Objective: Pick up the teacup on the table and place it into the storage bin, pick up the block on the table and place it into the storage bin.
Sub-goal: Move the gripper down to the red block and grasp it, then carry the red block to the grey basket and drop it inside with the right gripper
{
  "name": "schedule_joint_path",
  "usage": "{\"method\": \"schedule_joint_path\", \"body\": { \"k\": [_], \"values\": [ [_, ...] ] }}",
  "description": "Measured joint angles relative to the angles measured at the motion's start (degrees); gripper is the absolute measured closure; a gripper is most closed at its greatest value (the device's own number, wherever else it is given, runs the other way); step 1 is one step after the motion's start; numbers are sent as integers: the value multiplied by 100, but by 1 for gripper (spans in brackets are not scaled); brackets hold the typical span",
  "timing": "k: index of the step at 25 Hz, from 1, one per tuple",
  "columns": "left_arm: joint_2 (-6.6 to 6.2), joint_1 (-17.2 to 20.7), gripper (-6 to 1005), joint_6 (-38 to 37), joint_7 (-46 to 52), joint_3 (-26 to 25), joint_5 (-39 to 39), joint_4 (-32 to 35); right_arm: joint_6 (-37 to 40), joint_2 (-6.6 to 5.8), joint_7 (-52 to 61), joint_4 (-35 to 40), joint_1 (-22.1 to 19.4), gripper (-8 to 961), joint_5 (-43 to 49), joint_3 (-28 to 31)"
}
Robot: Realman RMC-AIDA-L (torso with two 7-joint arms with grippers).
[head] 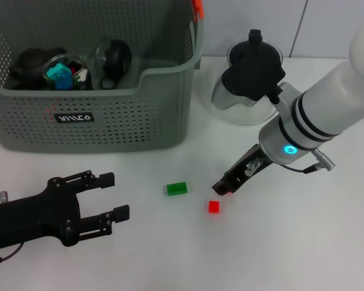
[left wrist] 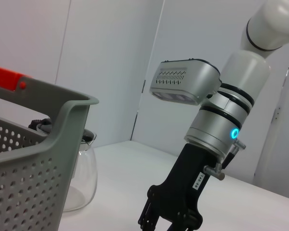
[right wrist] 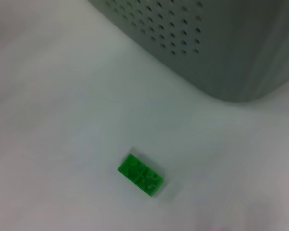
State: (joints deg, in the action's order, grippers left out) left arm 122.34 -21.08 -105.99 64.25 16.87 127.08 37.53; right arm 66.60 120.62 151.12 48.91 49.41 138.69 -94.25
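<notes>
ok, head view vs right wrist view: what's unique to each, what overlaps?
Head only: red block, glass teapot, items inside the storage bin, left end effector open near the left edge, right end effector low beside the red block. Right wrist only: nothing extra, just a close look at the green block's studded top. Both: green block, the bin's perforated wall, the white table.

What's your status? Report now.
Right gripper low over the table, beside red block. Left gripper open, parked near the left edge. Green block on table, outside storage bin. Path unobstructed.
</notes>
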Motion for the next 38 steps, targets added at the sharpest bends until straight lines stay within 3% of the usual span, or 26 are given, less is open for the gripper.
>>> {"method": "schedule_joint_path", "body": {
  "k": [3, 28, 33, 38],
  "values": [
    [0, -1, 272, 0, 0, 0, 0, 0, -36, -3, 2, -24, 1, 560, -5, 1],
    [8, 53, 275, -1, 0, -2, 0, 0, -147, 23, 33, -268, 31, 586, -27, -6],
    [8, 60, 275, -1, 0, -25, 0, 0, -105, 16, 38, -268, 33, 726, -78, -5],
    [8, 64, 276, -1, 0, -27, 0, 0, -56, 7, 55, -235, -1, 779, -91, 14]
  ]
}}
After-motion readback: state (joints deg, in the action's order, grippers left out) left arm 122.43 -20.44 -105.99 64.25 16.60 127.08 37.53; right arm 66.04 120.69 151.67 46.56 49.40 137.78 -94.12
